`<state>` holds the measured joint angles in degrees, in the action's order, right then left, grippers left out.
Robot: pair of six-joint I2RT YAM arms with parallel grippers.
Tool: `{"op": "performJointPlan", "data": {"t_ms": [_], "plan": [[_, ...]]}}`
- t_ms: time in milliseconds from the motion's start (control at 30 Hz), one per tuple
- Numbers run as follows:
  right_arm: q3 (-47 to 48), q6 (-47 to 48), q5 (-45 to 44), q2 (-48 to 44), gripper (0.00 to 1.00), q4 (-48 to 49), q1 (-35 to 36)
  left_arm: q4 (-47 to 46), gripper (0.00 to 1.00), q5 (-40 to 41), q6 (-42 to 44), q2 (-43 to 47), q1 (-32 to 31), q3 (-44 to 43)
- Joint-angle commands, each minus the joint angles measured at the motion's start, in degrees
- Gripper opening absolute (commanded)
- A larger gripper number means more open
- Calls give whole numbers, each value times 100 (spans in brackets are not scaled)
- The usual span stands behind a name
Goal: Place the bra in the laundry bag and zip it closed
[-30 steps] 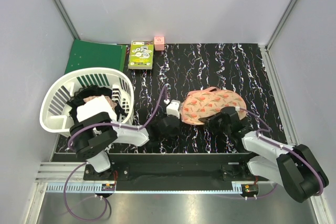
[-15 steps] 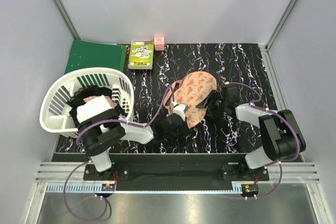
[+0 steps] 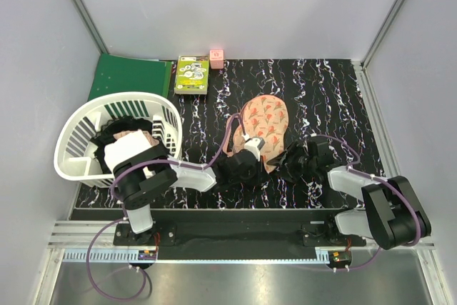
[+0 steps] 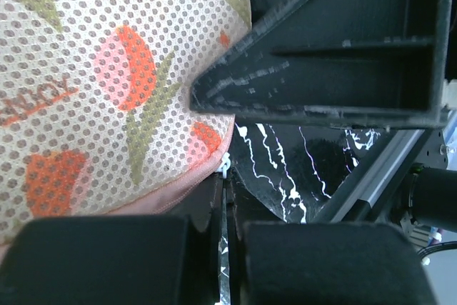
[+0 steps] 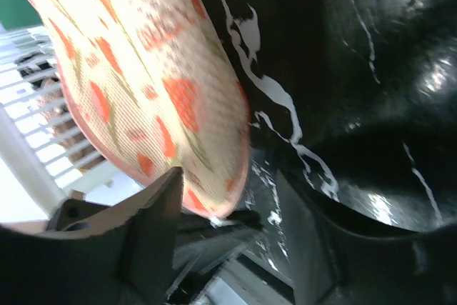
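The laundry bag [image 3: 265,125] lies closed and bulging on the black marbled table, long axis pointing away from me. It fills the upper left of the left wrist view [image 4: 93,83] and the top of the right wrist view [image 5: 136,69]. My left gripper [image 3: 258,167] is at the bag's near end, its fingers [image 4: 207,205] closed to a thin slit on the white zipper pull [image 4: 226,165]. My right gripper [image 3: 280,168] is open, and the bag's near corner [image 5: 214,198] sits between its fingers [image 5: 150,226]. The bra is hidden from view.
A white slatted basket [image 3: 75,130] full of white, black and pinkish clothes stands at the left, also in the right wrist view [image 5: 28,126]. A green folder [image 3: 128,76], a green box [image 3: 193,74] and a pink cube [image 3: 216,56] lie along the back.
The bag has swung from lying sideways to pointing away from me. My right gripper has hardly moved. My left gripper stayed at the near end.
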<state>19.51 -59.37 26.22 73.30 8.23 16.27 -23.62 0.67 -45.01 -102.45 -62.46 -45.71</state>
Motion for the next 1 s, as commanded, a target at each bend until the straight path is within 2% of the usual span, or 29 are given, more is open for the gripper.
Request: {"op": "performJointPlan", "data": {"t_ms": [0, 100, 133, 167, 300, 400, 500, 700, 767, 833, 867, 933, 967], "plan": [[-122, -714, -2, 246, 58, 1046, 113, -284, 0, -251, -78, -12, -47, -157], [-184, -909, -64, 457, 47, 1330, 130, -240, 0, -295, -43, -11, -39, -201], [-202, -935, -82, 492, 39, 1348, 131, -196, 0, -304, -34, -3, -47, -210], [-202, -944, -117, 519, 26, 1357, 122, -152, 0, -287, -25, -3, -47, -210], [-123, -709, -223, 528, 10, 1060, 43, 497, 0, -84, -95, 181, 127, -61], [44, -235, -39, 563, 3, 734, -124, 944, 0, 72, -279, 515, 487, 404], [369, 327, 199, 686, 1, 252, -212, 1192, 0, 91, -158, 1015, 856, 888], [879, 1076, 226, 905, 0, -303, -256, 1729, 0, 267, 326, 1456, 1086, 872], [1160, 1217, 243, 1028, 8, -470, -256, 1703, 0, 75, 405, 1387, 1086, 749], [1458, 1419, 252, 1168, 22, -787, -256, 1624, 0, -285, 336, 1185, 1069, 529], [1520, 1463, 261, 1195, 35, -1014, -256, 1467, 0, -417, 275, 1123, 1060, 468], [1469, 1420, 270, 1091, 50, -1174, -256, 1273, 0, -664, 72, 930, 1016, 301], [1381, 1350, 287, 1012, 63, -1166, -239, 1150, 0, -699, 2, 859, 999, 239]]}}
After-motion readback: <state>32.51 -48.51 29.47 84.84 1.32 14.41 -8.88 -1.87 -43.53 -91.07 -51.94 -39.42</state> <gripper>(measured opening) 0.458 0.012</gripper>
